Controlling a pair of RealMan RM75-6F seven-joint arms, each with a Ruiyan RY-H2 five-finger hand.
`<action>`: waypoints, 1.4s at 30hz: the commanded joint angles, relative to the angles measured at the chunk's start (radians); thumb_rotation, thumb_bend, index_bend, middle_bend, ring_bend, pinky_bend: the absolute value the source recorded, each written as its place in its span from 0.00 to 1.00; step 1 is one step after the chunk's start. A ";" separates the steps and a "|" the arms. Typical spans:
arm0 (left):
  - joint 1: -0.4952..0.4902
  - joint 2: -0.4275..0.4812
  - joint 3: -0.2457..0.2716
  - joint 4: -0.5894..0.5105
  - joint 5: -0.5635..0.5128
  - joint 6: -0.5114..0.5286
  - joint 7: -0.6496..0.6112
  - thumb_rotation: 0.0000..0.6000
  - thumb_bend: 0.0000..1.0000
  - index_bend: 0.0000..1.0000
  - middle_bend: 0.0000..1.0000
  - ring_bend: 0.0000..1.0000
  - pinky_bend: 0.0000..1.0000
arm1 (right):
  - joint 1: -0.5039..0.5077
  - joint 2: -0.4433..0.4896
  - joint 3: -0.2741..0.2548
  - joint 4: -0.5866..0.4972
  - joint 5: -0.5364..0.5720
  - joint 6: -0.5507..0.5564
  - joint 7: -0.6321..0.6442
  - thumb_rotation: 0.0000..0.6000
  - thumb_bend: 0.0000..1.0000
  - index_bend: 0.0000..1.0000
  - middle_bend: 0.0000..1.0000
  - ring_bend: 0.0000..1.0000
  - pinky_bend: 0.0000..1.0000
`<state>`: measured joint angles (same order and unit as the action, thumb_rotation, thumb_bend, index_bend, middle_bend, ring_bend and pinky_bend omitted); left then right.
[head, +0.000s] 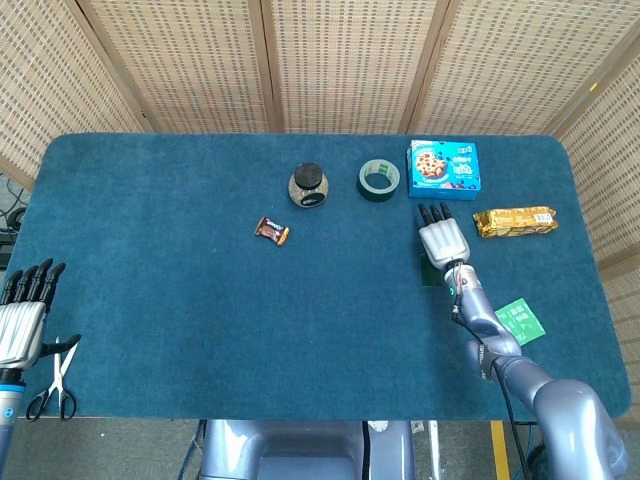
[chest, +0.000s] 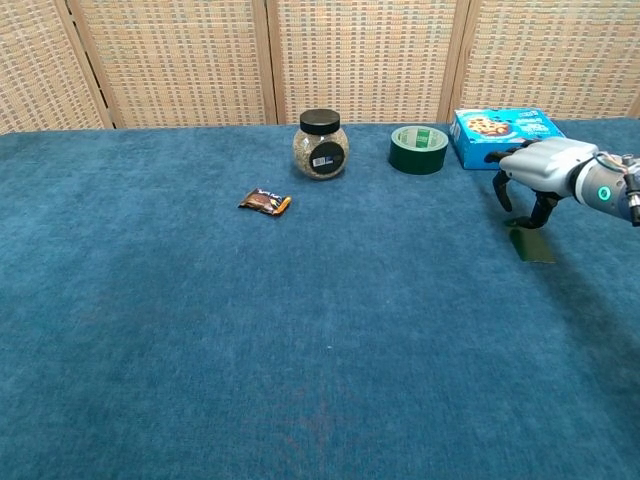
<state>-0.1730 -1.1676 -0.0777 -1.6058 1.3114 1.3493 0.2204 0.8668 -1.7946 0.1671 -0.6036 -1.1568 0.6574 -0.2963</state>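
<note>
Dark green packet (chest: 531, 245), lying flat on the table (chest: 300, 350), is being hovered over by the right hand (chest: 540, 166); its fingers (chest: 500, 190) are being held apart and curled downward, empty, tips just above the packet's far edge.

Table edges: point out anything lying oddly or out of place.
The scissors lie past the table's near left edge, beside the left hand. The green packet overhangs the right edge. The rest sits squarely on the cloth.
</note>
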 joint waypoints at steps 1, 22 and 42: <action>-0.001 -0.001 0.000 0.000 -0.003 -0.003 0.001 1.00 0.00 0.00 0.00 0.00 0.00 | -0.001 -0.007 -0.001 0.012 -0.007 -0.004 0.009 1.00 0.41 0.47 0.00 0.00 0.00; -0.006 -0.003 -0.002 0.001 -0.015 -0.010 0.007 1.00 0.00 0.00 0.00 0.00 0.00 | 0.001 -0.050 -0.009 0.098 -0.056 -0.038 0.063 1.00 0.55 0.60 0.00 0.00 0.00; -0.008 -0.004 0.003 -0.002 -0.011 -0.010 0.013 1.00 0.00 0.00 0.00 0.00 0.00 | -0.052 0.096 -0.048 -0.136 -0.172 0.110 0.124 1.00 0.62 0.65 0.00 0.00 0.02</action>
<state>-0.1806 -1.1720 -0.0749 -1.6077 1.3002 1.3391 0.2337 0.8372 -1.7576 0.1376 -0.6541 -1.2906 0.7150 -0.1898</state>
